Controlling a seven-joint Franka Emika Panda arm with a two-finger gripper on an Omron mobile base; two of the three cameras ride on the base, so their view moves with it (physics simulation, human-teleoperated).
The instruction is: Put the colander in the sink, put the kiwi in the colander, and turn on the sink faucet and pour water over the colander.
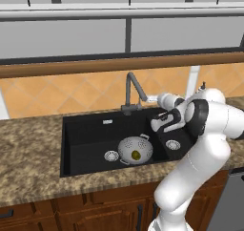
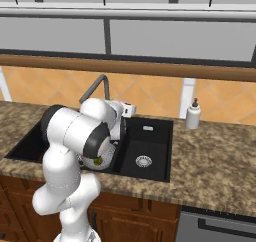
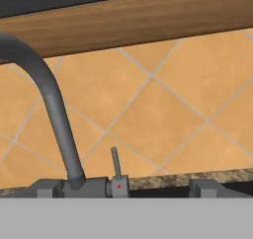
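Where the task's things lie: the colander (image 1: 135, 150) is set in the larger left basin of the black double-basin sink (image 1: 86, 139), just right of that basin's round steel drain (image 1: 111, 155).
Contents: the kiwi (image 1: 136, 154), small and yellowish-green, is seen lying inside the colander.
Hidden: in the right base view the colander (image 2: 101, 153) is largely covered by the arm's white and dark joints, so that only a sliver of perforated metal and the kiwi (image 2: 98, 161) are left visible.
Faucet: the sink faucet (image 1: 132, 92) is mounted at the back rim, with its angular spout reaching toward the gripper; in the hand view the spout is cut off at the left edge, and the upright side lever (image 3: 116, 165) is shown close ahead.
Gripper: the gripper (image 1: 151, 99) is held just right of the spout tip, above the divider between the basins; its jaws are hard to make out but are taken as spread wide, with nothing between them.
Smaller basin: a second steel drain (image 2: 143, 161) is seen in it.
Surroundings: a white soap dispenser (image 2: 193, 114) is stood on the speckled granite counter (image 2: 215, 156), right of the sink.
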